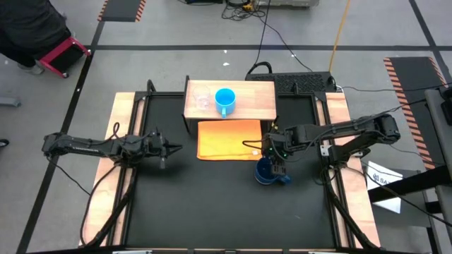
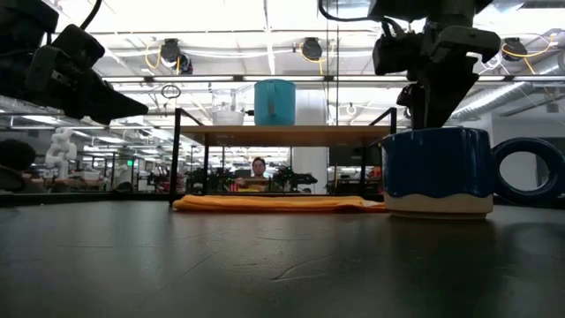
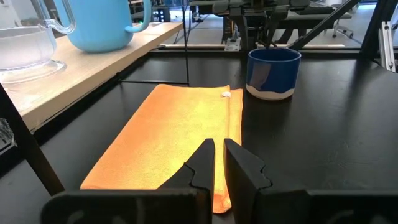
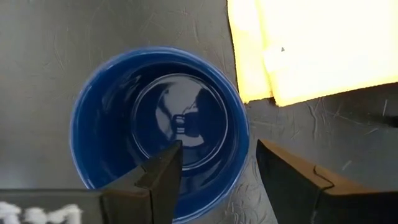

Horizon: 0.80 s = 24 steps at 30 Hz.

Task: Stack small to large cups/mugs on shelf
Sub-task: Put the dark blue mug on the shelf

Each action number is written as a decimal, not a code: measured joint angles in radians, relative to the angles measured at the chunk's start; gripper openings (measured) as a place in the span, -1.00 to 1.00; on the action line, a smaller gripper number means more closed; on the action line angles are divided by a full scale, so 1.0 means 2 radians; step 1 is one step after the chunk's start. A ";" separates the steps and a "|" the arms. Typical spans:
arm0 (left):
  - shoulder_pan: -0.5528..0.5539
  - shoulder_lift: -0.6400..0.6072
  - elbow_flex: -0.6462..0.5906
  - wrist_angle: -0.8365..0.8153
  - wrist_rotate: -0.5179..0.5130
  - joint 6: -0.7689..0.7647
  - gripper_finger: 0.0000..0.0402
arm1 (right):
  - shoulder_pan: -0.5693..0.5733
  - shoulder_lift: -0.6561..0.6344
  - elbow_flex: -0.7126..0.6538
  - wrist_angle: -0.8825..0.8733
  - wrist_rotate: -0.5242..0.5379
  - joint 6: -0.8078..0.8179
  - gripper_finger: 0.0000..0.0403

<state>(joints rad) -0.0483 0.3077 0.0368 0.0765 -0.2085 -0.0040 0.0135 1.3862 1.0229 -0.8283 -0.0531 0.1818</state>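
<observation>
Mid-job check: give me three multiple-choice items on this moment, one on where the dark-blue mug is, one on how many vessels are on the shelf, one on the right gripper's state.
1. Where is the dark-blue mug?
A. on the shelf
B. on the black table beside the orange cloth
C. on the orange cloth

2. How many vessels stand on the shelf?
A. none
B. two
C. three

3. What is the right gripper doing?
A. open, straddling the mug's rim
B. shut on the mug's handle
C. open, far from the mug

Answers: 1 B, the mug sits by the orange cloth. 2 B, the light-blue mug and clear glass cup. 3 A, one finger is inside the rim and one outside.
</observation>
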 joint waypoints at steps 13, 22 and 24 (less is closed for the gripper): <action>0.000 0.000 0.000 0.000 0.000 0.000 -0.81 | 0.000 0.000 -0.007 0.008 0.000 0.004 -0.01; 0.000 0.000 0.000 0.000 0.000 0.000 -0.81 | 0.000 0.001 -0.008 0.010 -0.001 0.004 -0.01; 0.000 0.000 0.000 0.000 0.000 0.000 -0.81 | 0.000 0.002 -0.008 0.011 -0.001 0.004 -0.01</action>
<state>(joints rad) -0.0483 0.3074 0.0368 0.0765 -0.2085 -0.0036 0.0135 1.3904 1.0069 -0.8054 -0.0544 0.1893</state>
